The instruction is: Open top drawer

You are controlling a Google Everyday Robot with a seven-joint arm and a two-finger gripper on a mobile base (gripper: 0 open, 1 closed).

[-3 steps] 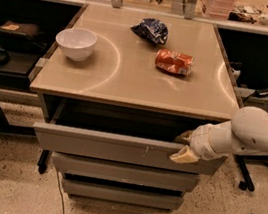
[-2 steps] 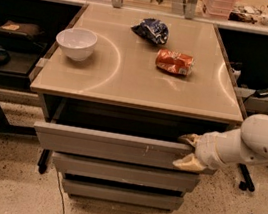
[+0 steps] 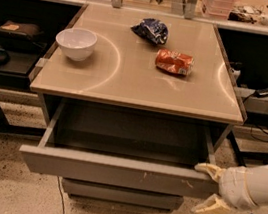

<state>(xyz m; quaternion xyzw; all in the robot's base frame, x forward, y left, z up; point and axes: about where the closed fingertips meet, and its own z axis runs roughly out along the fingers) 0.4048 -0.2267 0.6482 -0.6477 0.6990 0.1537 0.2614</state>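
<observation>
- Grey, metal-looking top drawer, standing well out from under the table, front panel nearest the camera.
- Gripper at the right end of that panel, fingers spread wide (one at the top edge, one hanging below the bottom edge), not clamped on anything.
- Probably rigid and fairly heavy for its width; no give expected in the panel, so little fear of crushing it.
- No handle: smooth flat front, likely slippery to pinch. Best hooked by the top lip, from inside the box.
- Pulling at one end liable to skew the box on its runners; safer held nearer the middle, or drawn slow and straight.
- Small white scuffs towards the right of the front.
- Bowl, blue bag and red packet up on the table, well apart from the gripper; narrower drawer front below, set further back.
</observation>
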